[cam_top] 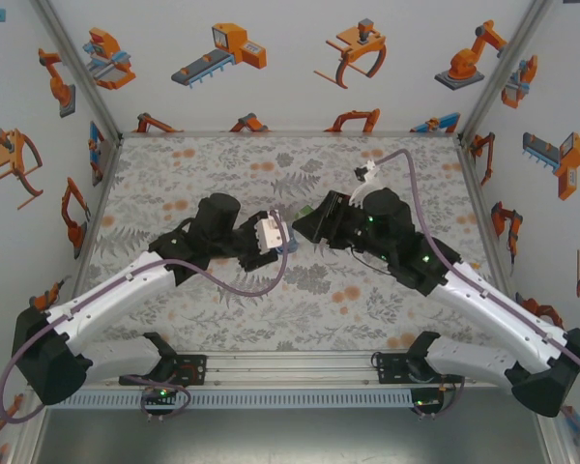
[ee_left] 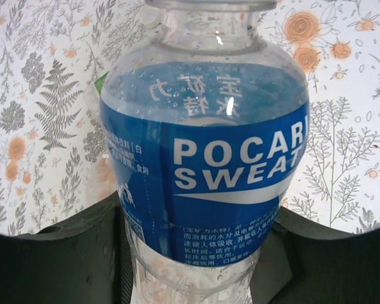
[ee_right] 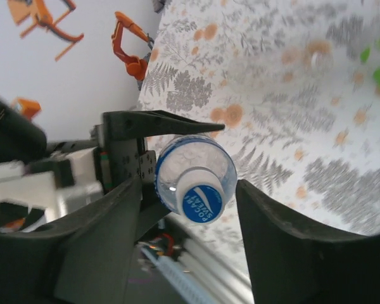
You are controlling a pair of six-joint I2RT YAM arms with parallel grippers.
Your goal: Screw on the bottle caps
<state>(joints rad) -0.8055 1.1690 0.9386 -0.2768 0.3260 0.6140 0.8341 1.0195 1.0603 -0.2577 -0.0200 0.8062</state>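
Over the middle of the table, the left gripper pinches the blue-label bottle; the right gripper stands spread short of the cap, so it should centre, close squarely, then turn without tilting

POCARI SWEAT on blue-label bottle, again on its cap

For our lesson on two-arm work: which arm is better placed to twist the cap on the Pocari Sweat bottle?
Likely the right: the right fingers stand open just short of the cap, while the left fingers are shut on the Pocari Sweat bottle.
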